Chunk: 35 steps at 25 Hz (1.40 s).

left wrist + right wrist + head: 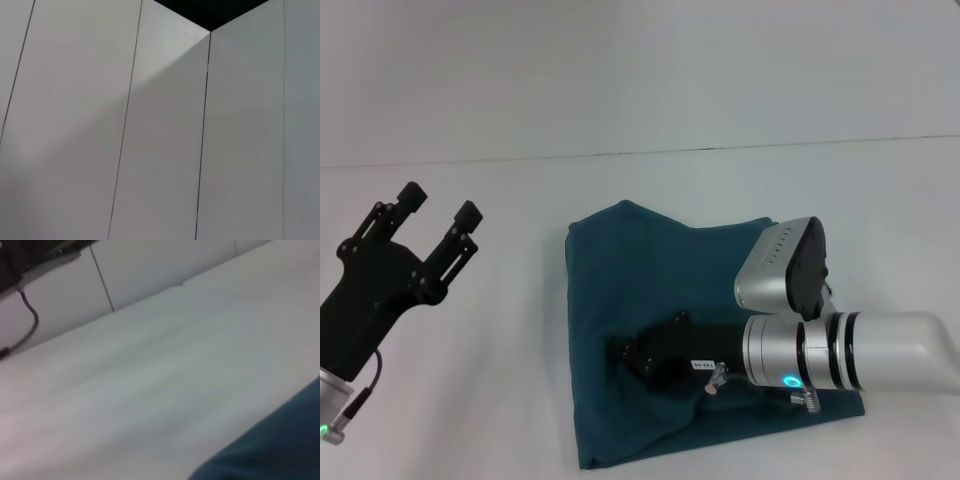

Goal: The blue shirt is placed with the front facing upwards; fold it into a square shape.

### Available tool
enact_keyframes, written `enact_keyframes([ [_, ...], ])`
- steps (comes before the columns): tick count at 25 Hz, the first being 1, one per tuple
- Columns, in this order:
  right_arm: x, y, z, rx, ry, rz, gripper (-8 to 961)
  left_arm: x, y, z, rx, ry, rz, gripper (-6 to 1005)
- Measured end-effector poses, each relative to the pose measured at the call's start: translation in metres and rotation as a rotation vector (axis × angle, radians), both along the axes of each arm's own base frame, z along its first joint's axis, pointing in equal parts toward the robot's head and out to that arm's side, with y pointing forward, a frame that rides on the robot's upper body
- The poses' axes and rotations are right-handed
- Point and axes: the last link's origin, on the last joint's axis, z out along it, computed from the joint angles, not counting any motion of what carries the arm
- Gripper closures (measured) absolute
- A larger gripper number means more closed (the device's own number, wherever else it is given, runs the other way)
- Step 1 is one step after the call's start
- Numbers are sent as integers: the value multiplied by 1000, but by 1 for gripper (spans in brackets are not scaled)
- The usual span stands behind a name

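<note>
The blue shirt (650,280) lies on the white table (520,400) as a folded, roughly square teal bundle with no print showing. My right gripper (625,355) reaches in from the right and sits low over the shirt's middle-left part, its silver forearm (840,350) covering the shirt's right side. A corner of the blue shirt (270,450) shows in the right wrist view. Well left of the shirt, my left gripper (440,207) is raised above the table, open and holding nothing.
A pale wall (640,70) rises behind the table's far edge. The left wrist view shows only white wall panels (160,150) with a dark gap above them. The left arm's cable (30,325) appears far off in the right wrist view.
</note>
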Motion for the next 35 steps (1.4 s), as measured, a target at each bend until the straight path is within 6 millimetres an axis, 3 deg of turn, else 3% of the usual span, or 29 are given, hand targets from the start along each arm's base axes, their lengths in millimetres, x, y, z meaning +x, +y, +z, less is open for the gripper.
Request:
enact_keyframes([
  [3, 2, 2, 8, 24, 45, -19, 943, 0, 0, 1, 4, -1, 2, 278],
  [7, 22, 3, 29, 84, 74, -81, 943, 0, 0, 1, 4, 0, 1, 278],
  [13, 33, -7, 41, 79, 128, -107, 942, 1, 0, -1, -9, 4, -7, 278],
  [21, 54, -16, 123, 119, 100, -62, 941, 19, 9, -14, -274, 105, -124, 278],
  [27, 60, -36, 165, 103, 64, -49, 899, 39, 25, -29, -539, 219, -133, 278],
  [32, 67, -48, 184, 146, 70, -62, 645, 54, 35, -50, -652, 311, -115, 230],
  [35, 69, -53, 185, 147, 76, -67, 500, 62, 39, -56, -675, 336, -129, 188],
])
